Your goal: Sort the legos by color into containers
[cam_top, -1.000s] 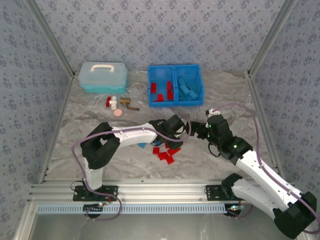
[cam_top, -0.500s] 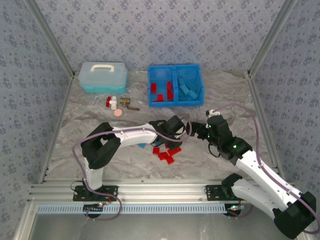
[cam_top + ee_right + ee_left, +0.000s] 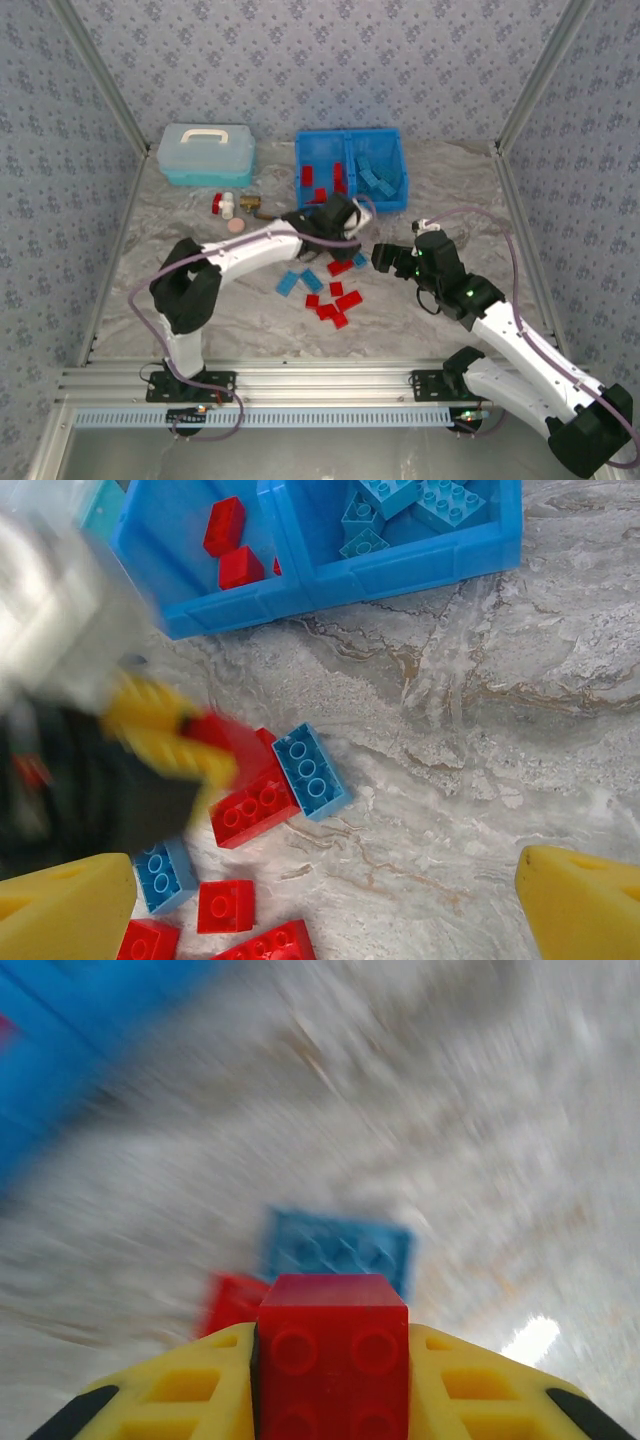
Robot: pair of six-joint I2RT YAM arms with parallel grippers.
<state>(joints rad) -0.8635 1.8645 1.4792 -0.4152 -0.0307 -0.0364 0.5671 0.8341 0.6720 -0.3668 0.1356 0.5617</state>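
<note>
Marble table (image 3: pixel 450 200); left gripper (image 3: pixel 333 1400) has lifted red lego (image 3: pixel 333 1305) toward blue bin (image 3: pixel 400 565)

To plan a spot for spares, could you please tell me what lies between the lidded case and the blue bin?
In the top external view, the stretch between the lidded case and the blue bin is bare tabletop.

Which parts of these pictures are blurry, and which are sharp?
Left wrist: the table and blue bin are streaked, but the gripped red lego is crisp. Right wrist: the left gripper is smeared, while the loose legos are sharp. Top external: sharp except for the blurred left arm and gripper.
</note>
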